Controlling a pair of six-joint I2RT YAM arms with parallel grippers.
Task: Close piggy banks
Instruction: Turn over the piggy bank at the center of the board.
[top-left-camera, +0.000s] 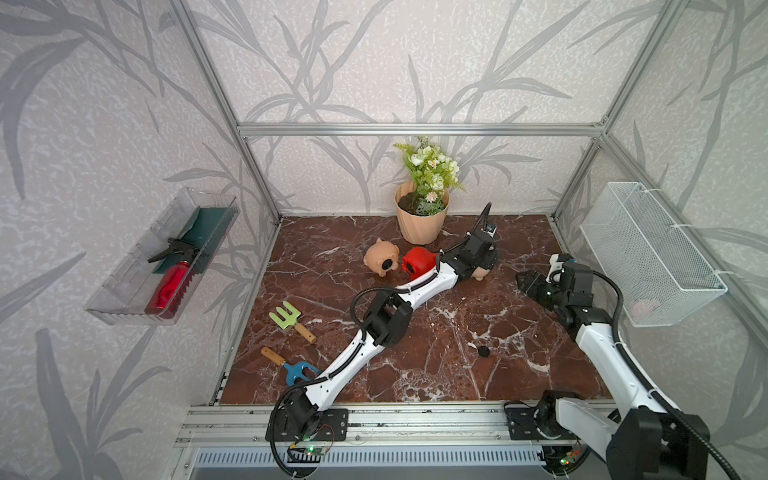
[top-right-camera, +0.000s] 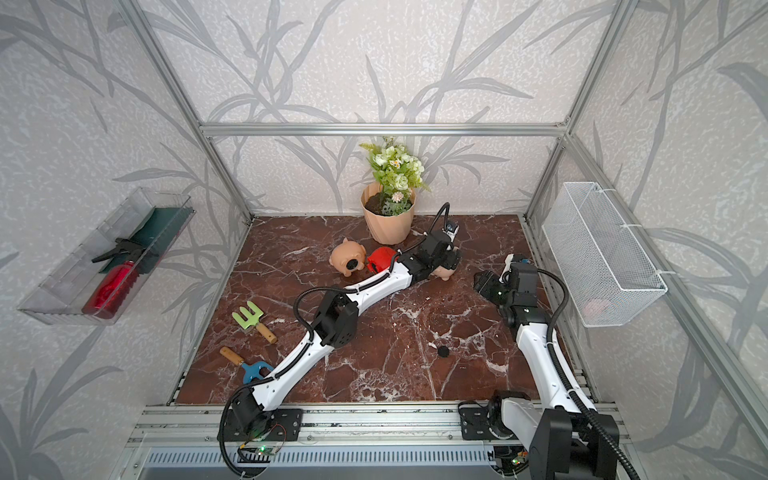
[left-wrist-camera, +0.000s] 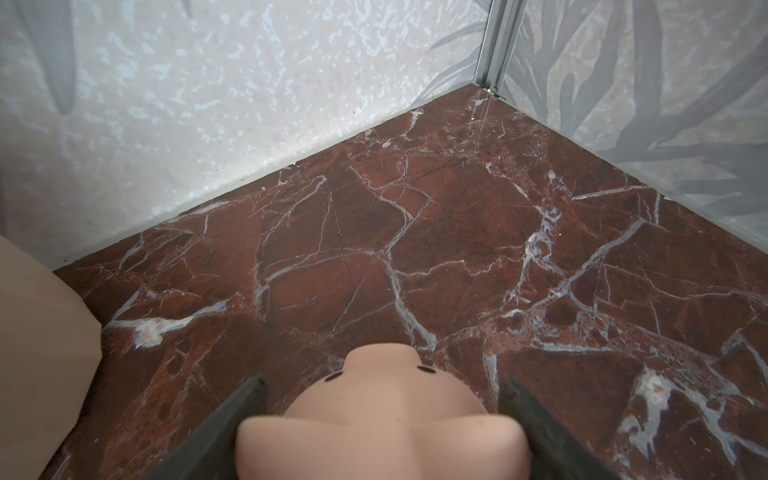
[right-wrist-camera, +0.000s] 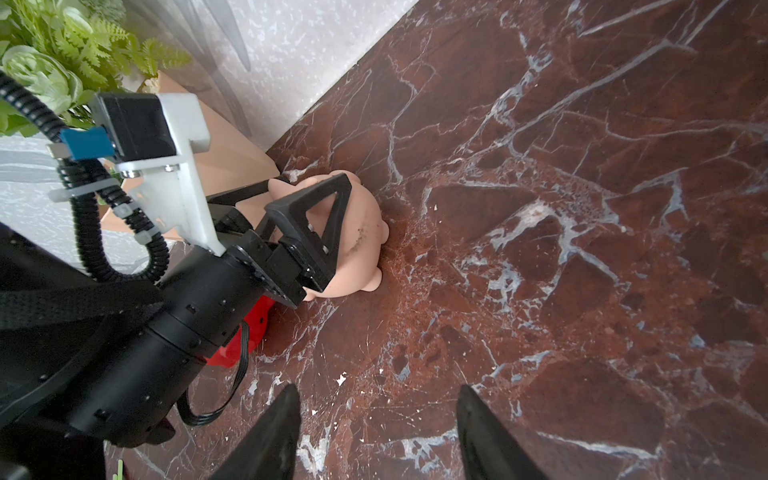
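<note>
Bracketing the peach piggy bank (left-wrist-camera: 386, 424) at 2 o'clock on the desk (top-left-camera: 415, 374) with the left pincer (left-wrist-camera: 381, 384), partly spread to either side of the head; cannot tell whether pressing yet. Holding the right pincer (right-wrist-camera: 378, 390) wide and empty at 3 o'clock. Black plug (top-left-camera: 483, 351) loose at 5 o'clock. Risking a slip off rounded plastic, or a knock into the red piggy bank (top-left-camera: 417, 262) just beside, at its 9 o'clock.

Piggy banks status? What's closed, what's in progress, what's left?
Done: leftmost tan pig looks plugged, black disc in its belly. In hand: left claw straddles the other tan pig, grip unclear; right claw open, empty. Left: one plug lies loose, unfitted; the red pig shows a dark belly hole, plugged or not I cannot tell.
</note>
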